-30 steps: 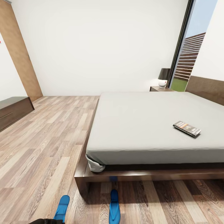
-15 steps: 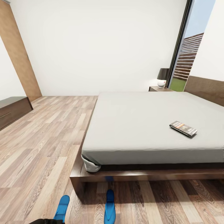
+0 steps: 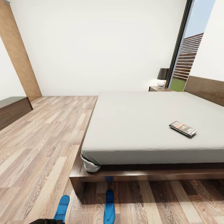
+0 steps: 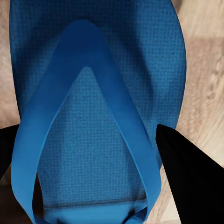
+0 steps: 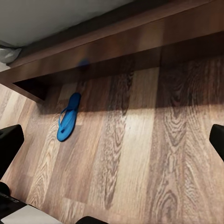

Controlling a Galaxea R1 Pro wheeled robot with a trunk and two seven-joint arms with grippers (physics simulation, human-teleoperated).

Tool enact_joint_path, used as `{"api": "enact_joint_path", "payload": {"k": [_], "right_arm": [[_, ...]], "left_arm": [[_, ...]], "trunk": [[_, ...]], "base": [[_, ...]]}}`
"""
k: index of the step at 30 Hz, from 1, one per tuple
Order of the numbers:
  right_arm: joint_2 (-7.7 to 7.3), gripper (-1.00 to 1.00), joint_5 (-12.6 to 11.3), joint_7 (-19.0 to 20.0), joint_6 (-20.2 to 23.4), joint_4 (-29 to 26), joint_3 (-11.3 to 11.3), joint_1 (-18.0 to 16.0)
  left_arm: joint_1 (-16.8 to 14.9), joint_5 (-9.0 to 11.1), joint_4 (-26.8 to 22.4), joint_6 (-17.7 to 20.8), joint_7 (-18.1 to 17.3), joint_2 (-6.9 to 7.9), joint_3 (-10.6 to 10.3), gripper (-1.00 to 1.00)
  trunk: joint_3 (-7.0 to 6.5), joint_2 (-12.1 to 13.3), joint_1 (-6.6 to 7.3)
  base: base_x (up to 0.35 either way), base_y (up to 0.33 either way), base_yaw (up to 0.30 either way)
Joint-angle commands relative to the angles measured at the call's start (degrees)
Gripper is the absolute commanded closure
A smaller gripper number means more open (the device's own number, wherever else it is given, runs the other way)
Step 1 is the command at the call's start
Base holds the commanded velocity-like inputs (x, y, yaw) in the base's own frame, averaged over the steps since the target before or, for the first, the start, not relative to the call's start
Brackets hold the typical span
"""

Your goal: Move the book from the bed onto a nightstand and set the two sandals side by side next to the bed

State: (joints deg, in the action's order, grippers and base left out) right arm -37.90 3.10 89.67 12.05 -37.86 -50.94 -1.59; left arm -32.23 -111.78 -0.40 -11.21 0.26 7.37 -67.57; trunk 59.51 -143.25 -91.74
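Note:
The book (image 3: 183, 128) lies flat on the pale grey mattress of the bed (image 3: 140, 124), near its right side. A nightstand (image 3: 159, 88) stands beyond the bed's far corner. One blue sandal (image 4: 95, 107) sits between the fingers of my left gripper (image 4: 89, 126), which is shut on its two edges; this sandal (image 3: 61, 208) shows low in the head view. The other sandal (image 3: 109, 207) lies on the floor just in front of the bed frame. It is also in the right wrist view, where that sandal (image 5: 68, 122) is well beyond my open, empty right gripper (image 5: 113, 135).
A lamp (image 3: 163, 77) stands on the nightstand. A long dark brown cabinet (image 3: 12, 110) lines the left wall. The bed's wooden frame corner (image 3: 76, 180) juts out near the sandals. Wood floor (image 3: 46, 140) stretches left of the bed.
The whole head view has shifted: the bed, the book and the floor sandal slid slightly left in the picture. The sandal in my left gripper kept its place in the picture.

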Motion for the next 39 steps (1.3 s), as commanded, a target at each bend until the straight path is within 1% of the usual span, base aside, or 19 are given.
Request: {"api": "enact_joint_path", "payload": {"k": [1, 9, 18, 36, 39], "right_arm": [[0.02, -1.00, 0.3, 0.3, 0.6, 0.0, -0.2, -0.1], [0.02, -1.00, 0.3, 0.3, 0.6, 0.0, -0.2, -0.1], [0.02, -1.00, 0.3, 0.3, 0.5, 0.0, -0.2, -0.1], [0.02, -1.00, 0.3, 0.3, 0.5, 0.0, -0.2, -0.1], [0.02, -1.00, 0.3, 0.3, 0.5, 0.0, -0.2, -0.1]], "left_arm": [[0.0, -0.5, 0.0, -0.2, 0.0, 0.02, 0.3, 1.00], [0.0, -0.5, 0.0, -0.2, 0.0, 0.02, 0.3, 1.00], [0.0, -0.5, 0.0, -0.3, 0.0, -0.03, 0.3, 1.00], [0.0, -0.5, 0.0, -0.3, 0.0, 0.01, 0.3, 1.00], [0.0, -0.5, 0.0, -0.3, 0.0, 0.01, 0.3, 1.00]], "trunk": [[0.05, 0.0, 0.01], [0.05, 0.0, 0.01], [0.05, 0.0, 0.01], [0.05, 0.0, 0.01], [0.05, 0.0, 0.01]], "base": [[0.000, 0.000, 0.000], [-0.001, 0.000, 0.000], [-0.167, 0.000, 0.000], [-0.069, -0.011, 0.000], [-0.016, -0.117, 0.000]]}}
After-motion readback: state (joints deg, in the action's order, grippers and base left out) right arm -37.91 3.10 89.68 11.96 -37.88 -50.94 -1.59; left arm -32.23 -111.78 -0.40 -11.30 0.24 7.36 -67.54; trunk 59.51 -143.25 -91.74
